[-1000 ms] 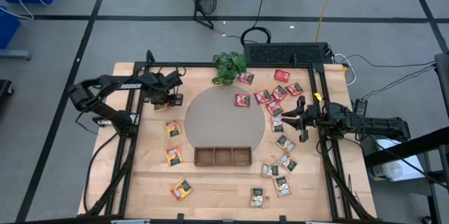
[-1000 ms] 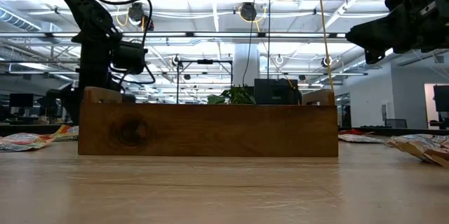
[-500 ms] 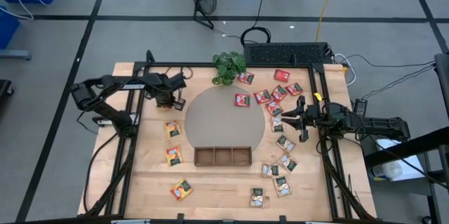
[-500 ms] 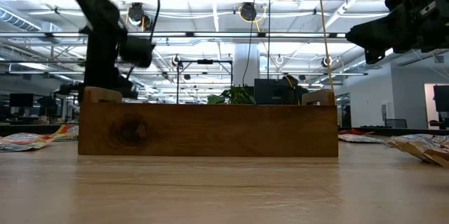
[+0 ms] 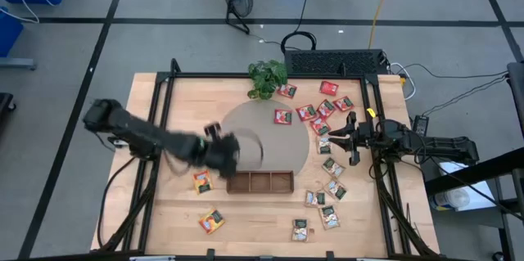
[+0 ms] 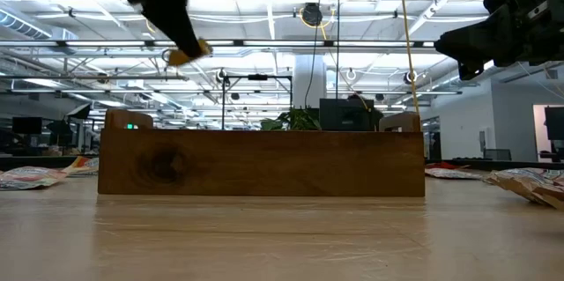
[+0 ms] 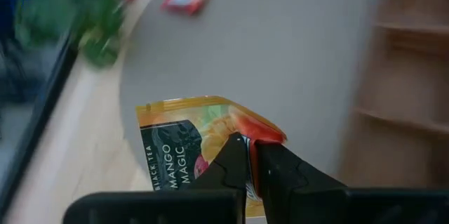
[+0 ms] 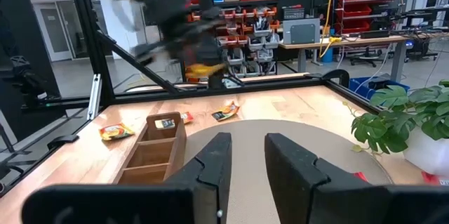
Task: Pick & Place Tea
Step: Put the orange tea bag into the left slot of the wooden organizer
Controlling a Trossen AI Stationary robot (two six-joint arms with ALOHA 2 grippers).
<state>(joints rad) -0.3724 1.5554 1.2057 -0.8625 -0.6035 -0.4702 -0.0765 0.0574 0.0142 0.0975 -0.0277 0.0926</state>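
- The left gripper [image 7: 249, 155] has its jaws pinched on one corner of an orange-yellow tea packet [image 7: 193, 147] (the label reads Mango Magic); the rest of the packet hangs free past the fingertips.
- In the high view that left gripper [image 5: 225, 153] sits left of centre in the frame, just above the left end of the wooden tray [image 5: 259, 182], over the edge of the grey round mat [image 5: 266, 134]; the arm is streaked with motion.
- In the low view the packet [image 6: 188, 51] shows at upper left, well above the tray's left wall [image 6: 123, 121].
- The right gripper [image 5: 353, 138] waits at centre right of the high view, jaws spread and holding nothing, above the scatter of red packets [image 5: 306, 113] and pale packets [image 5: 332, 189].
- Other orange packets [image 5: 202, 182] lie on the table at lower left; the potted plant [image 5: 268, 77] stands at top centre.
- Risk, as I judge it: a corner grip on a fast swing could let the packet twist or slip, and a release made early would drop it on the mat or table beside the tray, or let it catch the rim instead of falling into a compartment.
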